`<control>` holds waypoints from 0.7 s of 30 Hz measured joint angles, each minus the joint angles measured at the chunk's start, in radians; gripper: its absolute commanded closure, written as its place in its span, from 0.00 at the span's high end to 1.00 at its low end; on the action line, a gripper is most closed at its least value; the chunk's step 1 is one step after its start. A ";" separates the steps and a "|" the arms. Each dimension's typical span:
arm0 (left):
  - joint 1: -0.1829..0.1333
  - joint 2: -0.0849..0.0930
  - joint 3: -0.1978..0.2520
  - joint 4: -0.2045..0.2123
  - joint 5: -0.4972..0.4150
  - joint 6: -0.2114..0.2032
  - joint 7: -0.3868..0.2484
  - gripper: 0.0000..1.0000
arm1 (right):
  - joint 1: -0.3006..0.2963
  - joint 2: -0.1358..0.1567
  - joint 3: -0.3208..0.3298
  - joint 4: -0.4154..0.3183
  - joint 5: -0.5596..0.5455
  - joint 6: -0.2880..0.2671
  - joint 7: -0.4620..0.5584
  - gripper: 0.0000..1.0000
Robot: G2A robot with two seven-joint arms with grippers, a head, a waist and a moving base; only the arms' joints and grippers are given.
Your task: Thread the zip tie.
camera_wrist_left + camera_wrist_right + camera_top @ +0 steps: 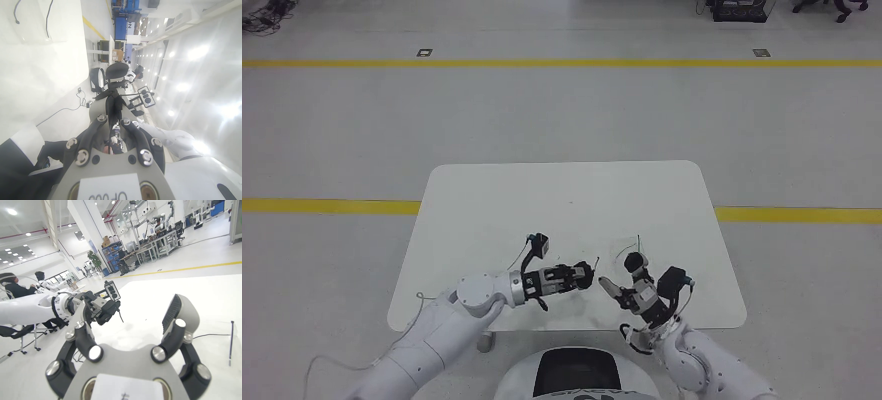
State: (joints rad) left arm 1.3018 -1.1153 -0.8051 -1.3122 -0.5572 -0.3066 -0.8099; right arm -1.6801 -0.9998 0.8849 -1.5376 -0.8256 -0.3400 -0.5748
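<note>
Jaws of the left gripper (578, 273) are clamped on one black zip tie (593, 266). The right gripper (622, 275) gapes just beside it, and both arms bend inward over the table (492, 200).

Left wrist view: its fingers (110, 106) press together, and two loose ties (48, 20) lie well apart from them.

Right wrist view: the held tie's tip juts ahead of the spread fingers (171, 311), touching neither.
</note>
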 measured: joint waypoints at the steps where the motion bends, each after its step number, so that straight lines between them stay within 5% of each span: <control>1: 0.002 0.003 -0.011 0.005 -0.017 -0.008 -0.022 0.00 | 0.006 0.013 -0.008 -0.011 0.022 0.000 0.027 1.00; 11: 0.025 0.024 -0.093 0.026 -0.120 -0.033 -0.183 0.00 | 0.119 0.201 -0.142 -0.155 0.352 0.000 0.250 1.00; 21: 0.041 0.026 -0.133 0.022 -0.141 -0.033 -0.243 0.00 | 0.240 0.328 -0.301 -0.231 0.553 0.000 0.314 1.00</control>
State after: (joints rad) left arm 1.3432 -1.0891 -0.9386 -1.2898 -0.6986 -0.3400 -1.0526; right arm -1.4402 -0.6723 0.5843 -1.7686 -0.2728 -0.3400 -0.2613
